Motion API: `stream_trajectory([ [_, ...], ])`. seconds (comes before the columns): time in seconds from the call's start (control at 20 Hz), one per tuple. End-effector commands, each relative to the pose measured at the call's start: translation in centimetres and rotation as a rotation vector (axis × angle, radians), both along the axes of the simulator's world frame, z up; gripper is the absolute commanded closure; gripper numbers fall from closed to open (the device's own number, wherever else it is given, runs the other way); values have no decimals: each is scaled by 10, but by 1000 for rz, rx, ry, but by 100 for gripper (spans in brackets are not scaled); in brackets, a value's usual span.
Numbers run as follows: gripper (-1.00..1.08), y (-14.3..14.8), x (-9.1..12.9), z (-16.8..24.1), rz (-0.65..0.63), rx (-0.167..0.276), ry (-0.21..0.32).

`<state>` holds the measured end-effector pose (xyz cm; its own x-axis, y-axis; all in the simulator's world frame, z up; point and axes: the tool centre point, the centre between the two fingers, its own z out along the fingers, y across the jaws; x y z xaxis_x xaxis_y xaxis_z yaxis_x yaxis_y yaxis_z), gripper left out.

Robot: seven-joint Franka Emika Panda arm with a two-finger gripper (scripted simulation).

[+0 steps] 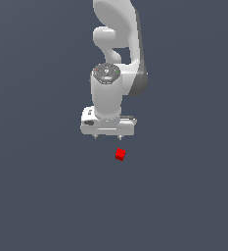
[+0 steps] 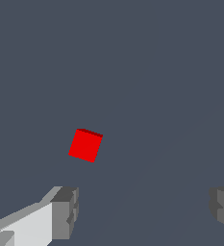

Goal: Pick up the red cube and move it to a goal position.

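The red cube [image 1: 120,154] is a tiny bright red block lying on the dark grey floor, slightly turned. In the exterior view my gripper [image 1: 108,138] hangs from the white arm just above it and a little toward the exterior view's left, fingers pointing down. In the wrist view the red cube [image 2: 85,145] lies apart from the gripper [image 2: 144,206], outside the gap between the fingers. The two grey fingertips [image 2: 65,211] stand wide apart with nothing between them, so the gripper is open.
The white arm [image 1: 116,44] rises behind the gripper toward the top of the exterior view. A plain dark grey floor [image 1: 47,196] spreads around the cube. No goal marker shows.
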<state>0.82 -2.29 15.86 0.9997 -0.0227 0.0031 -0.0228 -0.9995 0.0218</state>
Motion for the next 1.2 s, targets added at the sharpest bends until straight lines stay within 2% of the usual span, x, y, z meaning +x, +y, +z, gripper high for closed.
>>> stream_trajectory([
  [0.0, -92, 0, 0, 0, 0, 0, 0],
  [0.5, -92, 10, 0, -24, -56, 3, 0],
  [1.15, -92, 46, 7, -112, -254, 16, -1],
])
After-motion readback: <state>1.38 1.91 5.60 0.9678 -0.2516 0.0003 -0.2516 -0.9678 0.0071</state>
